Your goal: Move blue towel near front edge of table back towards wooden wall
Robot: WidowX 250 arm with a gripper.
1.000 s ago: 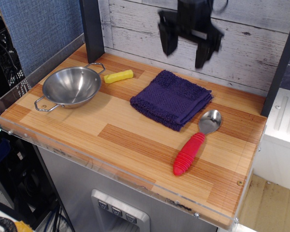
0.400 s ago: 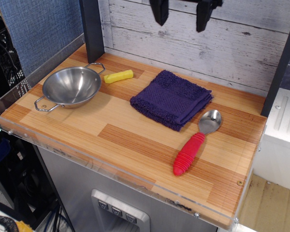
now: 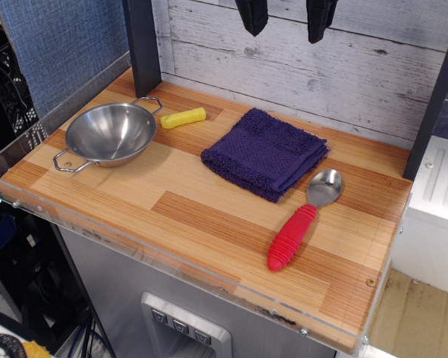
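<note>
The blue towel (image 3: 266,154) is a folded dark indigo square lying flat on the wood-strip table (image 3: 187,224), at the back centre close to the whitewashed wooden wall (image 3: 373,71). My gripper (image 3: 287,21) hangs at the top edge of the view, high above the towel and in front of the wall. Only its two black fingertips (image 3: 251,18) show. They stand well apart with nothing between them, so it is open and empty.
A steel bowl (image 3: 109,134) with wire handles sits at the left. A yellow block (image 3: 183,118) lies right of it. A spoon with a red ribbed handle (image 3: 299,225) lies right of the towel. A black post (image 3: 142,45) stands at the back left, and a clear acrylic rim (image 3: 164,257) edges the front.
The gripper has risen from just above the towel's back edge until only its fingertips remain in view. The towel and the other objects have not moved.
</note>
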